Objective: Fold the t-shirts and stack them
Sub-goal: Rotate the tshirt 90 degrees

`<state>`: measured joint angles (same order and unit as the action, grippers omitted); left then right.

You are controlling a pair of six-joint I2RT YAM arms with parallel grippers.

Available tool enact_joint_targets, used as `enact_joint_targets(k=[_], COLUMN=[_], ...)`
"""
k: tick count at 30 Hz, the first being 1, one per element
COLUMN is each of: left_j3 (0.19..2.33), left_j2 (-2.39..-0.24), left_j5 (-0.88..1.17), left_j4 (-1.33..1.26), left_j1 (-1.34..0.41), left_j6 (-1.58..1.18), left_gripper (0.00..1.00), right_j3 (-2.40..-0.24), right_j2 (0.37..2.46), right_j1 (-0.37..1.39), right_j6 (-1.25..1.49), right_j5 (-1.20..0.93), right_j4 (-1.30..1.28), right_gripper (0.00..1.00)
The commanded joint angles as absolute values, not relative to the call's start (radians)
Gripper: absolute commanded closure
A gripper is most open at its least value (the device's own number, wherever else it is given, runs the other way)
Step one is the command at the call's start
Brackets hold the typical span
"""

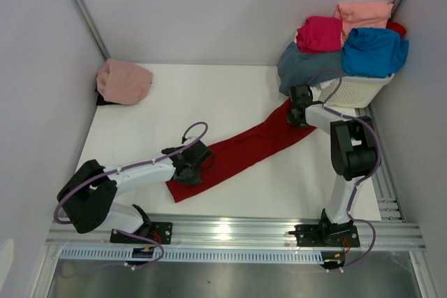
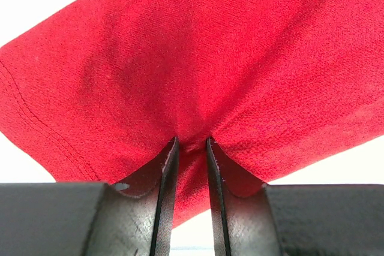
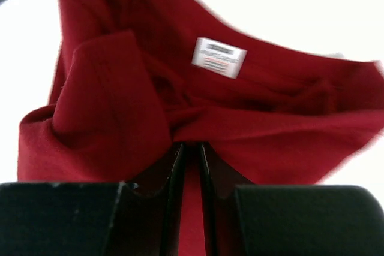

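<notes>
Your left gripper (image 2: 192, 143) pinches the red shirt (image 1: 244, 148) at its near hem, your right gripper (image 3: 191, 145) at the far collar. Pull it taut, lay it flat, then fold.

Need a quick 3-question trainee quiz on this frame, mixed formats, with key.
1. True or false: the left gripper and the right gripper are both shut on the dark red t-shirt.
2. The dusty pink t-shirt lies: A) at the table's far left corner; B) over the right arm; C) between the arm bases.
3. Fill in: the shirt's white label shows in the ___ wrist view.
Key: 1 true; 2 A; 3 right.
</notes>
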<state>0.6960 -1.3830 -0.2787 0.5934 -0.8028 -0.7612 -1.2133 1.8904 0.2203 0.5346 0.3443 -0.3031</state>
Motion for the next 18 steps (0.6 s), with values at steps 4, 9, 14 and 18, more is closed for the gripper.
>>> enact_joint_targets(k=[4, 9, 14, 18], left_j3=[0.701, 0.701, 0.707, 0.710], left_j2=[-1.391, -1.396, -1.387, -1.388], left_j5=[-0.305, -0.301, -0.278, -0.172], left_j4=[0.638, 0.644, 0.658, 0.657], left_j1=[-0.808, -0.810, -0.815, -0.824], left_j6=[-0.788, -0.796, -0.802, -0.796], left_gripper=[0.71, 0.71, 0.71, 0.71], right_j3=[-1.322, -1.460, -1.592, -1.698], right_j2=[1.983, 2.110, 2.200, 2.276], right_j1=[0.219, 0.221, 0.238, 0.259], right_j6=[0.525, 0.523, 0.555, 0.531], right_j5=[0.154, 0.042, -0.028, -0.037], right_j4=[-0.229, -0.287, -0.315, -0.348], right_gripper=[0.82, 0.82, 0.82, 0.82])
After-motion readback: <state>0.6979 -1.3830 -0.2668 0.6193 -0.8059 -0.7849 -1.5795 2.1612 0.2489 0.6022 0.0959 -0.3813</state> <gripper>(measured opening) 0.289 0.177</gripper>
